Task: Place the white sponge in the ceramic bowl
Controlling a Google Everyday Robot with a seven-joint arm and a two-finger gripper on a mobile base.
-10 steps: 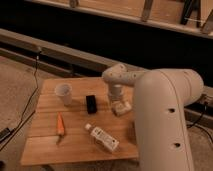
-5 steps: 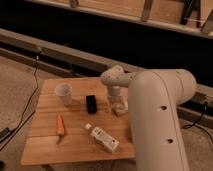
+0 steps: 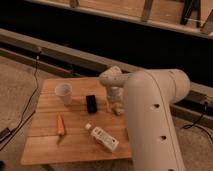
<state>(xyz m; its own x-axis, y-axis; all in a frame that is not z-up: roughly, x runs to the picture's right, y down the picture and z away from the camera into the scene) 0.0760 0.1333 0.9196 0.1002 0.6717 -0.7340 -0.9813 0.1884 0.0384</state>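
Note:
The white sponge (image 3: 119,110) is a small off-white block on the wooden table (image 3: 75,147), at its right side. My gripper (image 3: 113,103) hangs straight down from the white arm (image 3: 150,115) and sits right at the sponge, on its left edge. I cannot tell whether it touches it. The ceramic bowl is not visible; the large arm covers the table's right end.
A white cup (image 3: 63,93) stands at the back left. A small black block (image 3: 91,103) sits just left of the gripper. An orange carrot-like item (image 3: 60,124) lies front left. A white labelled bottle (image 3: 102,138) lies at the front.
The arm's big upper segment has swung a little left and covers more of the table's right side. The gripper stays by the sponge. The table objects have not moved.

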